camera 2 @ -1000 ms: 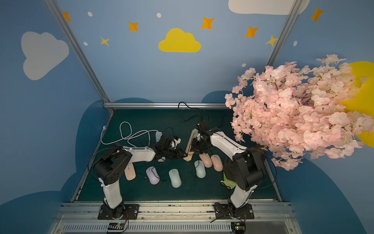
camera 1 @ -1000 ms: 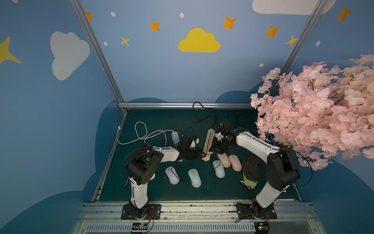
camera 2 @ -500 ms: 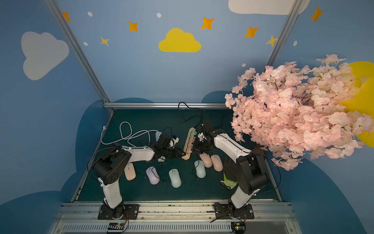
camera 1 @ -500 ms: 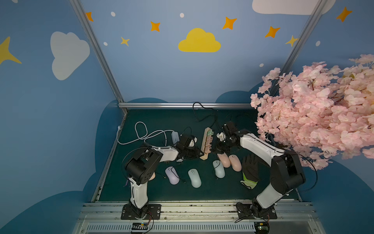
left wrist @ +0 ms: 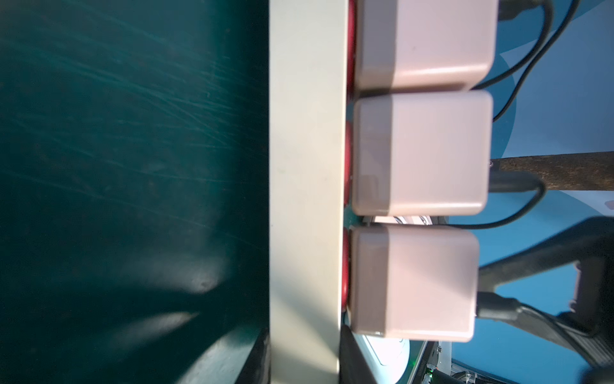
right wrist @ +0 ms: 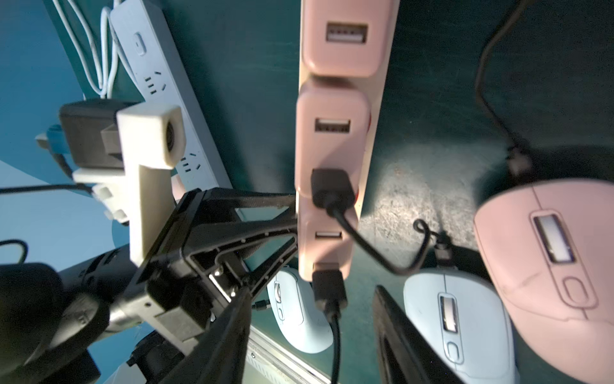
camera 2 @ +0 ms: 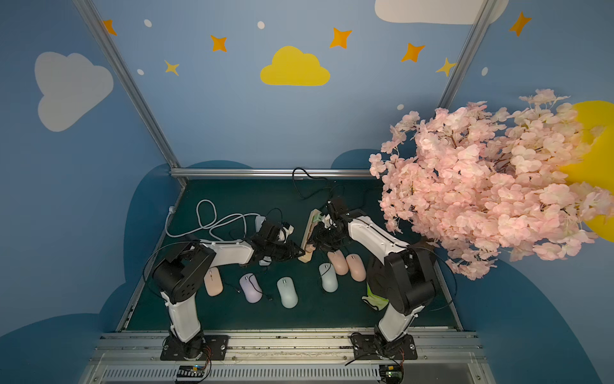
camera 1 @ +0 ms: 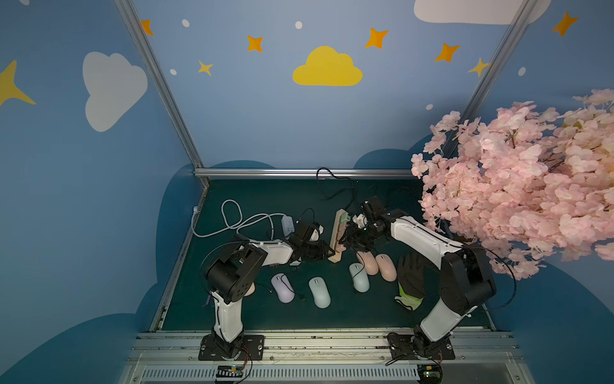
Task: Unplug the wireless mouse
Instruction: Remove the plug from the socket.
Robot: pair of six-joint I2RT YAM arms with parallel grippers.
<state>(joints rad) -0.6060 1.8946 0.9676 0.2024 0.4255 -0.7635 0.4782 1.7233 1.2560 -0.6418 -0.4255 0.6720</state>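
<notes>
USB plug seated in the nearest pink charger on the power strip, mid-table, just far of the pale blue mouse. Jaws of the right gripper are spread, straddling the plug without touching it. The left gripper is clamped on the strip's near end.

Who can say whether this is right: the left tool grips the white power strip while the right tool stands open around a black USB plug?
Wrong strip: both wrist views show the left tool gripping the pink power strip, not the white power strip. The rest holds.
</notes>
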